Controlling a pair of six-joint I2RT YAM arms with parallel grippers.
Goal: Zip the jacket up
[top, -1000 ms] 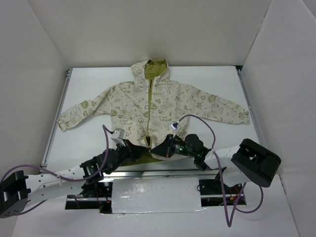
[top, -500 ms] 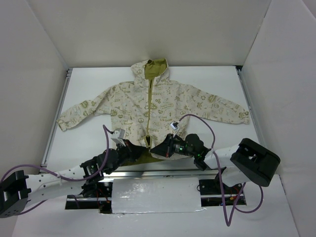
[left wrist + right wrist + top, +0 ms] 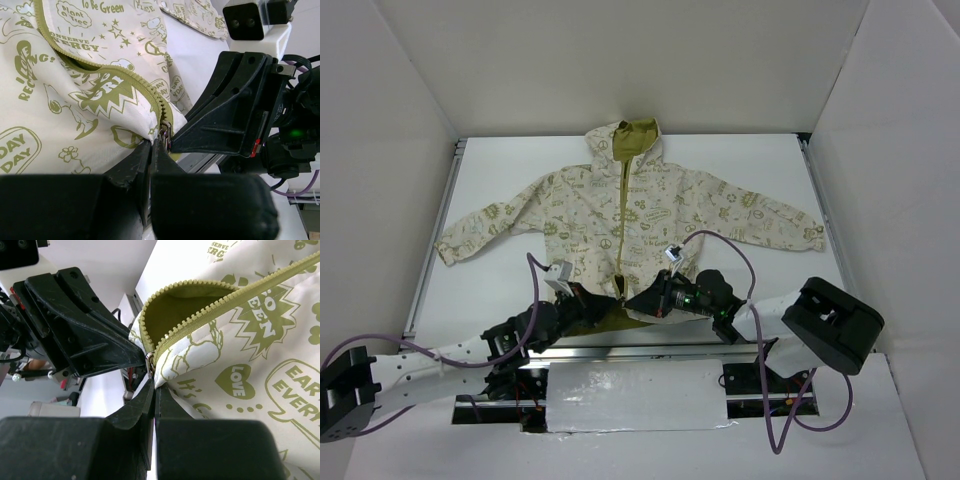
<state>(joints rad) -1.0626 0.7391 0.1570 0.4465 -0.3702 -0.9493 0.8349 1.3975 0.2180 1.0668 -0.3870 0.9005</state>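
Left gripper [image 3: 605,304]: my jaws pressed together, jacket [image 3: 580,205] hem pinched at fingertips, right beside zipper [image 3: 127,80] foot. Right gripper [image 3: 638,303]: my jaws clamped on zipper's pull tab, slider [image 3: 149,360] just above fingertips. Both grippers almost nose to nose, slider between them. At slider, tooth rows part; olive lining shows in gap. Rest of jacket lies spread on table [image 3: 740,165] ahead of both grippers, hood [image 3: 625,135] farthest off, sleeves out to either side.
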